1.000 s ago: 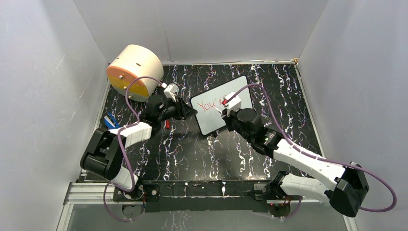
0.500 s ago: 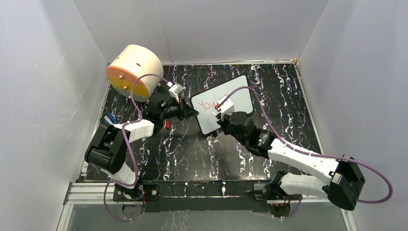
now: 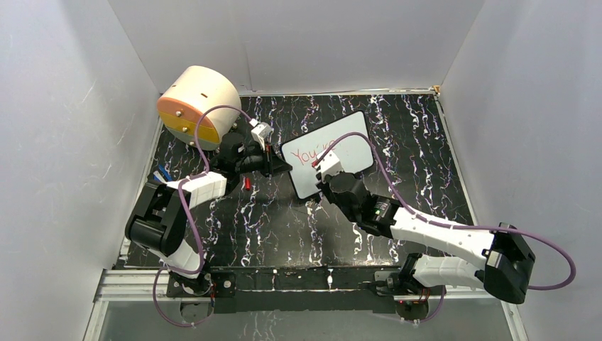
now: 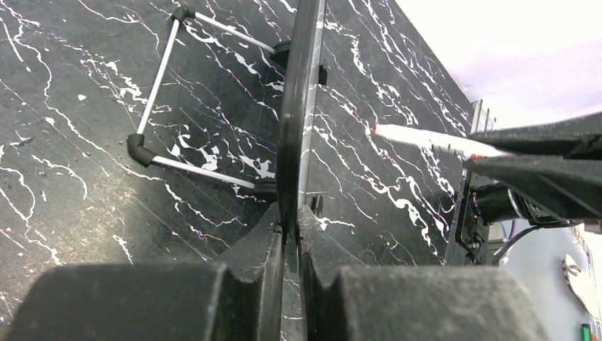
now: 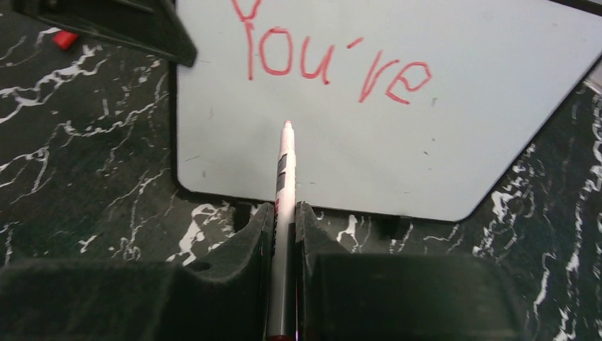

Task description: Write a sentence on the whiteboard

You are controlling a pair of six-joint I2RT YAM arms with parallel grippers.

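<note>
The whiteboard (image 3: pixel 348 145) stands tilted on a wire stand on the black marbled table; it also shows in the right wrist view (image 5: pixel 454 135). Red lettering "You're" (image 5: pixel 334 67) runs along its upper part, partly visible in the top view (image 3: pixel 313 153). My left gripper (image 3: pixel 281 164) is shut on the board's left edge, seen edge-on in the left wrist view (image 4: pixel 297 142). My right gripper (image 5: pixel 284 213) is shut on a white marker with a red tip (image 5: pixel 285 170). The tip sits below the "u", a few centimetres off the board's surface. The marker also shows in the left wrist view (image 4: pixel 426 141).
A beige drum with an orange and yellow face (image 3: pixel 197 105) lies at the back left. A small red cap (image 3: pixel 246 184) lies on the table beside the left arm. A blue object (image 3: pixel 163 174) lies near the left wall. The board's wire stand (image 4: pixel 160 106) rests behind it.
My right gripper has moved slightly down, to below the middle of the first line. The finished "You're" is uncovered. The left gripper still holds the board.
</note>
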